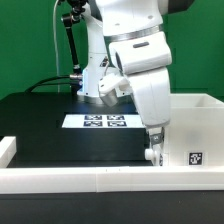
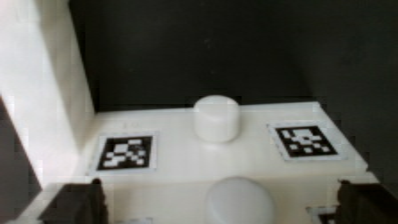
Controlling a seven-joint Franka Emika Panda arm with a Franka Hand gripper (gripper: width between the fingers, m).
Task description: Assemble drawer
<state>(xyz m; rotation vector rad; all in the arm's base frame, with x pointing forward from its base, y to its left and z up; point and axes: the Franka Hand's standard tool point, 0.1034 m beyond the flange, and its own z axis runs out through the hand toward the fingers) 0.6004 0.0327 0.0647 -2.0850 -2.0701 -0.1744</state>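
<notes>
The white drawer housing [image 1: 192,128] stands at the exterior view's right and bears a square tag [image 1: 196,157]. My gripper [image 1: 152,152] points down at its left front corner. In the wrist view a white drawer face [image 2: 196,165] carries two square tags [image 2: 123,153] [image 2: 306,140] with a rounded knob [image 2: 214,118] between them. A second, blurred knob [image 2: 237,196] lies close under the camera. My gripper [image 2: 217,205] is open, its dark fingers [image 2: 71,205] wide apart on either side of this near knob and not touching it.
The marker board [image 1: 105,121] lies flat on the black table behind the gripper. The low white rim [image 1: 60,178] edges the table's front and left. The arm's base and cables stand at the back [image 1: 85,75].
</notes>
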